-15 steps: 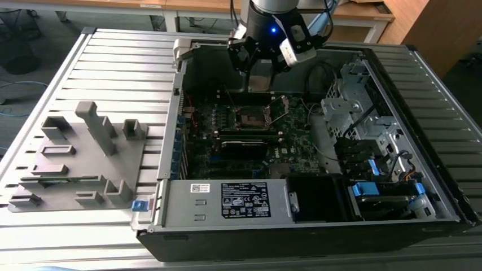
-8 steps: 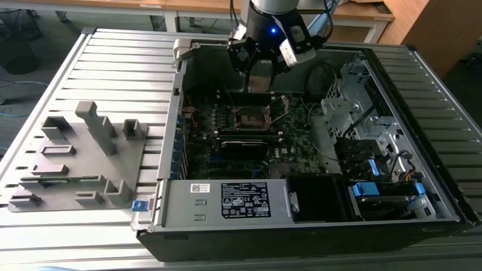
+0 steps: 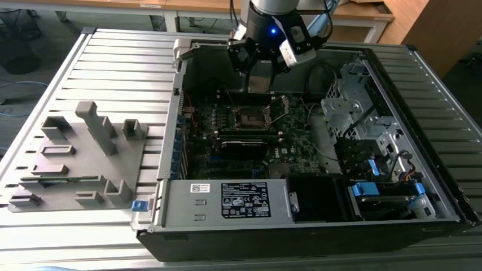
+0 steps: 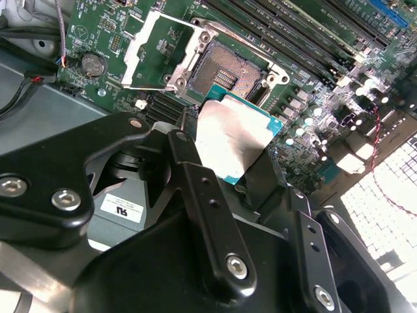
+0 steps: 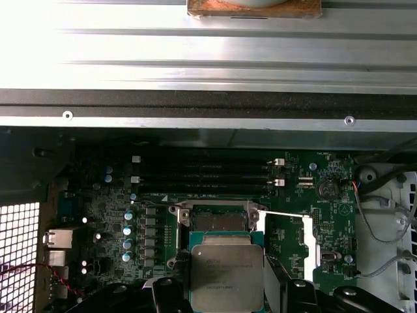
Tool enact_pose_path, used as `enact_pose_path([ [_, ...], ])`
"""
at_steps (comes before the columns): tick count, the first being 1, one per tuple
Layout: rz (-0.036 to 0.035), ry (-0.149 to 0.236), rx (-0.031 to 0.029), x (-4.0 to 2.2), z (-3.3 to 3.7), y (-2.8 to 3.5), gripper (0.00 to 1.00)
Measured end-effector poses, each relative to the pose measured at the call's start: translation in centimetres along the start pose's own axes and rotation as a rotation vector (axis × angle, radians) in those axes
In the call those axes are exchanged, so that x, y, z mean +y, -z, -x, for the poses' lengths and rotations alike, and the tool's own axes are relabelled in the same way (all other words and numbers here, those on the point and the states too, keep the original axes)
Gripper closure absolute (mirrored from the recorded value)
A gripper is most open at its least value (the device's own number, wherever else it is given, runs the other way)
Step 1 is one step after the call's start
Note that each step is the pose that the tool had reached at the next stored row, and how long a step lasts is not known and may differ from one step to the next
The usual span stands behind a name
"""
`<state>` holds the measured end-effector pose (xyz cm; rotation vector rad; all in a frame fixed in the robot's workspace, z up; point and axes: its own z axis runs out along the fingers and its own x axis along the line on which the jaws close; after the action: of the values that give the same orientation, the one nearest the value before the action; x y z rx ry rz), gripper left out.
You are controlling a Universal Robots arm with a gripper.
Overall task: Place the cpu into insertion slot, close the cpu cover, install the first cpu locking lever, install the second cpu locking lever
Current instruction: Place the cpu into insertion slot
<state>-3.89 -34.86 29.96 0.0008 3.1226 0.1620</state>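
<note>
Close above the insertion slot (image 4: 228, 70), the claw (image 4: 225, 160) holds the cpu (image 4: 231, 137) clamped by its edges.

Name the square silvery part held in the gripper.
The cpu, its solid grey face clamped in the gripper; the cpu cover is a cut-out frame flipped open beside the empty insertion slot.

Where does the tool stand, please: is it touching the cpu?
Touching: in the second wrist view, the tool clamps the cpu between its fingers, pressing opposite edges.
</note>
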Motion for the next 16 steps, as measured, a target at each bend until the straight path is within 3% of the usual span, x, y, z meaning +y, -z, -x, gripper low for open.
enact_pose_path([
  [10, -0.0001, 0.000, -0.0002, -0.03, -0.01, -0.29, 0.46],
  [16, -0.0001, 0.001, -0.0086, -0.11, -0.25, -1.07, 0.46],
])
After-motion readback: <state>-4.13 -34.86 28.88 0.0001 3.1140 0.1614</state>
